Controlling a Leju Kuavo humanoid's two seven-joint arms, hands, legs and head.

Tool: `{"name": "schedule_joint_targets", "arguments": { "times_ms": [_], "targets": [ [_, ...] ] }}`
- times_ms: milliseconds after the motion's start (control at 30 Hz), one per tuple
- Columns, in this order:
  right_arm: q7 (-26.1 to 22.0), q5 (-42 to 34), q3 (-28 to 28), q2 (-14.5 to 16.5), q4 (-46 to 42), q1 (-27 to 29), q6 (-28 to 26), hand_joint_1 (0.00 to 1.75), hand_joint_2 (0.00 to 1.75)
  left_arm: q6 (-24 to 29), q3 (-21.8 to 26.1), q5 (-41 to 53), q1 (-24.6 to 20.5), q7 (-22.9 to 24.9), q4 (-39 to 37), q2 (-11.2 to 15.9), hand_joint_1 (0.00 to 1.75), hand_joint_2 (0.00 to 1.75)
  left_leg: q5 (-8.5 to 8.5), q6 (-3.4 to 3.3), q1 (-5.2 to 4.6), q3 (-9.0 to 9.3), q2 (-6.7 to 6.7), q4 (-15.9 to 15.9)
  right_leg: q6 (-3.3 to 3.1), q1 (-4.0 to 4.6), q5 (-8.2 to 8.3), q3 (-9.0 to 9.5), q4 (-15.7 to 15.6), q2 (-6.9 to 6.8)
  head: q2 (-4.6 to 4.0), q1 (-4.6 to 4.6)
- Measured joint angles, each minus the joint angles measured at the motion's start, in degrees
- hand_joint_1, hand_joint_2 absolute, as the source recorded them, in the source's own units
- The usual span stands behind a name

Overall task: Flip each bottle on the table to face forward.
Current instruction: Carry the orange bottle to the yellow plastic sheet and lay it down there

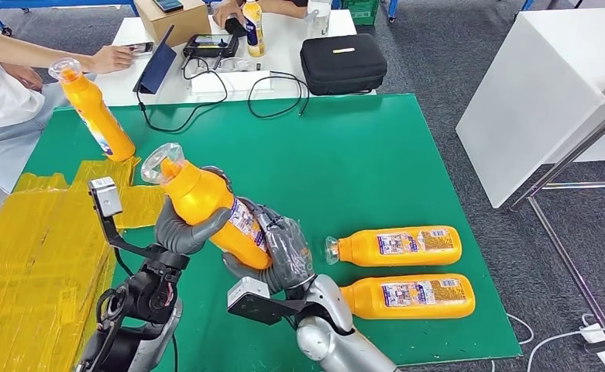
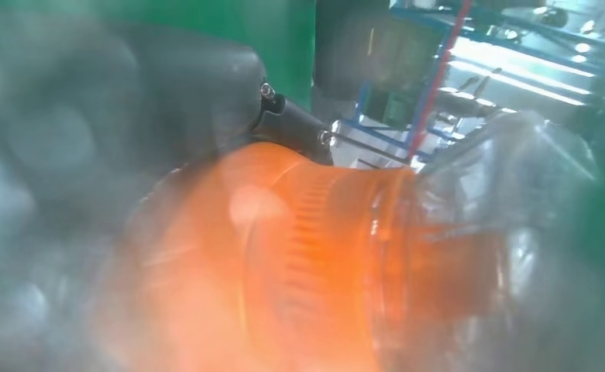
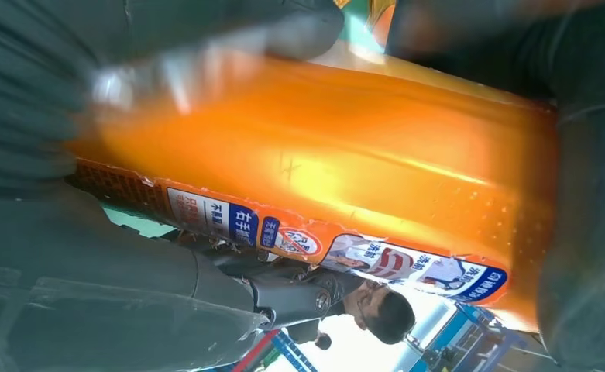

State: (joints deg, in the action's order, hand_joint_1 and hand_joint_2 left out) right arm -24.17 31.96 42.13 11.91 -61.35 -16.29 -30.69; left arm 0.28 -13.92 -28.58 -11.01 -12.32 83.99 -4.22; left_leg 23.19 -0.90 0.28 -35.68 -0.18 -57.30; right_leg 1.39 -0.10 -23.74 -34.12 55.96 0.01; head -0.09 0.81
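I hold an orange bottle (image 1: pixel 206 205) with a clear cap tilted above the green table (image 1: pixel 361 163). My left hand (image 1: pixel 179 229) grips its upper body near the neck and my right hand (image 1: pixel 280 252) grips its lower end. The left wrist view shows its ribbed neck and cap (image 2: pixel 338 256) close up, and the right wrist view shows its labelled body (image 3: pixel 322 163). Two more orange bottles (image 1: pixel 396 246) (image 1: pixel 411 297) lie on their sides at the right, caps pointing left. Another orange bottle (image 1: pixel 96 112) stands tilted at the far left.
Yellow padding (image 1: pixel 43 248) covers the table's left side. A person's arm (image 1: pixel 43 50) reaches in at the far left. Behind the green table a white table (image 1: pixel 283 43) carries a black case (image 1: pixel 342 62), cables, a tablet and a small bottle. A white block (image 1: pixel 547 85) stands at the right.
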Motion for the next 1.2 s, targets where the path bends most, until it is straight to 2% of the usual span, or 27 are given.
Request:
{"name": "schedule_joint_targets", "arguments": {
  "times_ms": [100,133,267,367,433,567,667,833,967,1100,1200],
  "targets": [
    [0.0,-0.1,0.2,0.0,0.2,-0.2,0.0,1.75,1.75,0.2,0.2,0.0,0.2,-0.1,0.1,-0.2,1.75,1.75,0.0,0.0,0.0,0.0,0.0,0.0,0.0,0.0,0.0,0.0,0.0,0.0,0.01,0.01],
    [0.0,-0.1,0.2,0.0,0.3,-0.2,0.0,1.58,1.75,0.3,0.2,0.0,0.2,-0.1,0.1,-0.2,1.75,1.75,0.0,0.0,0.0,0.0,0.0,0.0,0.0,0.0,0.0,0.0,0.0,0.0,0.01,0.01],
    [0.0,-0.2,0.3,0.1,0.4,-0.3,-0.8,0.47,1.75,0.5,0.4,-0.2,0.5,-0.4,0.2,-0.2,1.75,1.75,0.0,0.0,0.0,0.0,0.0,0.0,0.0,0.0,0.0,0.0,0.0,0.0,0.01,0.01],
    [0.0,-0.4,0.3,0.1,0.3,-0.1,-1.7,0.0,1.75,1.4,0.6,-0.2,0.7,-0.8,0.5,-0.4,1.75,1.75,0.0,0.0,0.0,0.0,0.0,0.0,0.0,0.0,0.0,0.0,0.0,0.0,0.01,-0.01],
    [0.0,-0.9,0.2,-0.1,-0.4,0.6,-1.8,0.0,1.75,2.6,1.4,0.3,0.6,-1.5,0.9,-0.5,1.75,1.75,0.0,0.0,0.0,0.0,0.0,0.0,0.0,0.0,0.0,0.0,0.0,0.0,0.01,-0.01],
    [2.0,-4.3,-1.0,-1.1,-6.6,3.6,1.3,0.0,0.0,6.8,3.6,5.0,0.6,-4.4,1.9,-0.6,1.75,1.75,0.0,0.0,0.0,-0.02,-0.01,0.0,0.0,0.0,0.0,-0.01,0.0,-0.01,0.01,-0.01],
    [3.8,-9.3,-3.2,-2.3,-13.6,5.6,6.6,0.0,0.0,11.3,5.3,10.6,0.6,-6.6,2.4,-0.6,1.75,1.75,0.0,0.0,0.0,-0.02,-0.01,0.0,0.0,0.0,0.0,-0.01,0.0,-0.01,0.01,-0.01],
    [3.9,-15.9,-7.6,-4.4,-24.3,8.5,13.1,0.0,0.0,16.5,8.5,17.9,0.7,-8.9,2.4,-0.6,1.75,1.75,0.01,-0.01,-0.01,-0.02,-0.02,0.0,0.0,0.0,0.0,0.0,0.0,-0.01,0.01,-0.01],
    [1.9,-19.6,-10.3,-5.6,-31.0,10.7,17.1,0.0,1.75,26.6,10.6,34.8,0.5,-14.1,2.1,-0.2,1.75,1.75,0.0,-0.01,-0.01,-0.02,-0.01,0.0,0.0,0.0,0.01,-0.01,0.0,0.0,0.0,-0.01],
    [1.1,-24.1,-12.8,-7.0,-36.2,12.5,21.9,0.0,1.75,32.9,11.8,54.4,-0.2,-14.8,0.8,1.0,1.75,1.75,0.01,0.0,0.0,-0.02,-0.04,0.0,0.0,0.0,0.0,0.0,0.0,-0.05,0.0,-0.01],
    [0.7,-28.8,-15.7,-8.5,-39.1,14.3,26.7,0.0,1.75,33.1,12.4,72.4,-0.9,-11.9,-2.5,3.6,1.75,1.75,0.01,0.0,-0.01,0.0,-0.02,0.0,0.0,0.0,0.0,0.0,0.0,-0.02,0.0,-0.01]
  ]
}}
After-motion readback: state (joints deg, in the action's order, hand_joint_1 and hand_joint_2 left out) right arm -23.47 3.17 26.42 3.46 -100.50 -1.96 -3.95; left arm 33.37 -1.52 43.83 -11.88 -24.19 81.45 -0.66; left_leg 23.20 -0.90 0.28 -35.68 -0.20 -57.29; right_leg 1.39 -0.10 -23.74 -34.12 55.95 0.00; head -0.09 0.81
